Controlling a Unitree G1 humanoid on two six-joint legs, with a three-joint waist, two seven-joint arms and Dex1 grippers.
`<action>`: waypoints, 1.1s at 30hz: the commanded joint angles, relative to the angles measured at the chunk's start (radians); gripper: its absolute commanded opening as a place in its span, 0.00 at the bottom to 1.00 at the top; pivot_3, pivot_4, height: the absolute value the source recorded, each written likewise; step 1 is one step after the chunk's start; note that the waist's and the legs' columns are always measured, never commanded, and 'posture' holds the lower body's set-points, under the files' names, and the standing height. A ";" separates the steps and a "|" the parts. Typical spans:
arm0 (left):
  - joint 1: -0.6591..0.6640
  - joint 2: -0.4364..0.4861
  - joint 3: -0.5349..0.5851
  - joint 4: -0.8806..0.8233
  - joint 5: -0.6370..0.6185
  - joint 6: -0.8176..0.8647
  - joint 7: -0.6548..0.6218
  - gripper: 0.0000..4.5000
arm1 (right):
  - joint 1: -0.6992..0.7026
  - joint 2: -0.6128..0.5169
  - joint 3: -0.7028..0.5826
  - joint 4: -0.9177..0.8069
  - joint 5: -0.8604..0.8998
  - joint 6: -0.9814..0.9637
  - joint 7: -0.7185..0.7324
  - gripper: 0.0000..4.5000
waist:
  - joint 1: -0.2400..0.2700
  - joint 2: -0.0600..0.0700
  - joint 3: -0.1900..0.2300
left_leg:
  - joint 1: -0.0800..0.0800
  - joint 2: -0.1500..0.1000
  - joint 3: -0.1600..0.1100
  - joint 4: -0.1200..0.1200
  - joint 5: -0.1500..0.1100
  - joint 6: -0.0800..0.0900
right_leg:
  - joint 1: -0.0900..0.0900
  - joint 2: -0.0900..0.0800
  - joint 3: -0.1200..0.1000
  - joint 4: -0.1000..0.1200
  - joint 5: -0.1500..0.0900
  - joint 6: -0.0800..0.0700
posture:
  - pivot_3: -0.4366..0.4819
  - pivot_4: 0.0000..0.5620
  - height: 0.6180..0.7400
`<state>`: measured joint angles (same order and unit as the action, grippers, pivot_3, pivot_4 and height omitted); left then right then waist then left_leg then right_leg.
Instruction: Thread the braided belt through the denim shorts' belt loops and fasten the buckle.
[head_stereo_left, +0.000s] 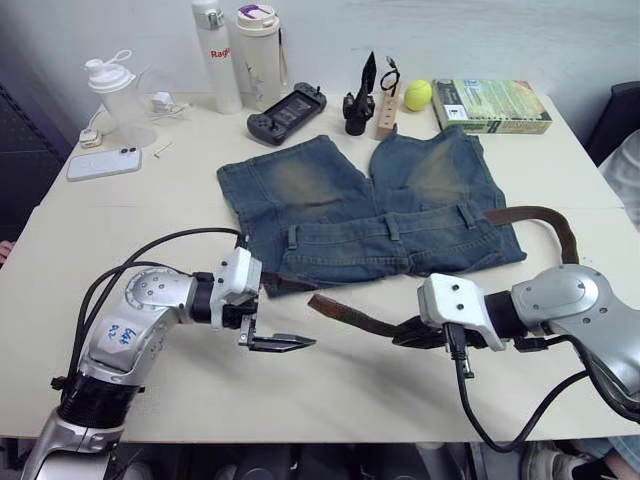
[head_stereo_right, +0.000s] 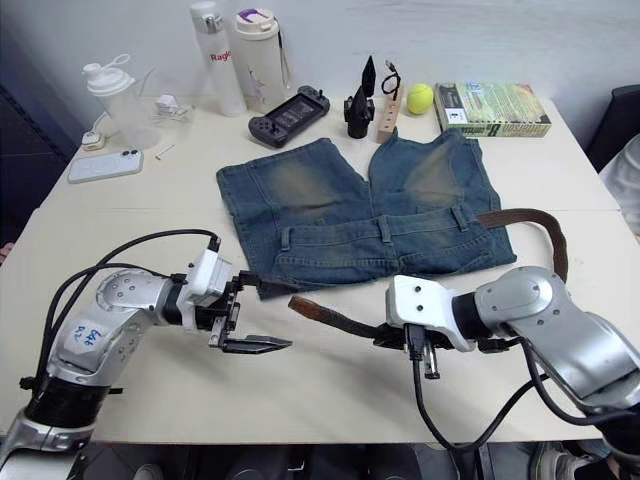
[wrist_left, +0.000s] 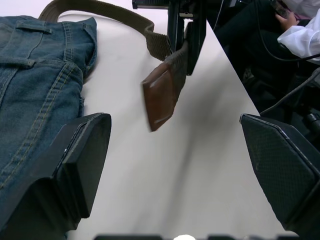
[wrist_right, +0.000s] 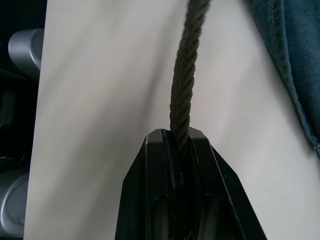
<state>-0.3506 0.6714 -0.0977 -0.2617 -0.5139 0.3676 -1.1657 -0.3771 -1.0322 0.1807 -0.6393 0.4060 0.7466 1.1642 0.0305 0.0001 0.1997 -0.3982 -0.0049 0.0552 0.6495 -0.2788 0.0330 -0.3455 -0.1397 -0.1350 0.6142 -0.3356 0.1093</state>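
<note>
Braided belt (head_stereo_left: 345, 314) sticks out from my right gripper (head_stereo_left: 418, 334), pinched behind its stiffer tip; left gripper (head_stereo_left: 277, 343) gapes empty.

Both arms wear rounded silver-grey shells with black joint bands and white block-shaped wrist housings. Black cables loop off each forearm. The left arm's shell carries blue handwritten marks. The left gripper (head_stereo_left: 281, 343) and right gripper (head_stereo_left: 412, 333) have flat, black, angular fingers.
</note>
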 joint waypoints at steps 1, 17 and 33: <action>-0.011 -0.011 -0.001 -0.026 -0.029 0.025 -0.004 1.00 | -0.010 -0.012 0.005 -0.038 0.002 -0.004 -0.001 0.00 | -0.004 0.000 0.000 | 0.000 0.000 0.000 0.000 0.000 0.000 | 0.000 0.001 0.000 0.000 0.000 0.000 | 0.48 0.27 0.87; -0.029 -0.045 0.002 -0.047 -0.050 0.121 0.010 0.15 | -0.053 0.001 0.029 -0.049 0.020 0.031 -0.024 0.00 | -0.005 0.000 0.000 | -0.001 0.000 0.000 0.002 0.000 0.000 | 0.000 0.003 0.000 0.002 0.000 0.000 | 0.48 0.27 0.87; -0.018 -0.069 0.062 -0.048 -0.186 0.270 0.059 0.00 | -0.007 0.133 -0.377 0.002 0.250 0.258 -0.219 0.66 | -0.001 0.000 0.000 | -0.002 0.000 -0.002 0.003 0.000 0.000 | 0.000 0.003 -0.001 0.002 0.000 0.000 | 0.48 0.27 0.87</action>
<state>-0.3691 0.6061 -0.0670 -0.2858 -0.6471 0.6061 -1.1237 -0.3769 -0.8958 -0.0599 -0.6433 0.5882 0.9407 0.9842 0.0294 0.0000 0.1998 -0.4013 -0.0049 0.0530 0.6533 -0.2786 0.0340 -0.3455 -0.1372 -0.1360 0.6167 -0.3354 0.1097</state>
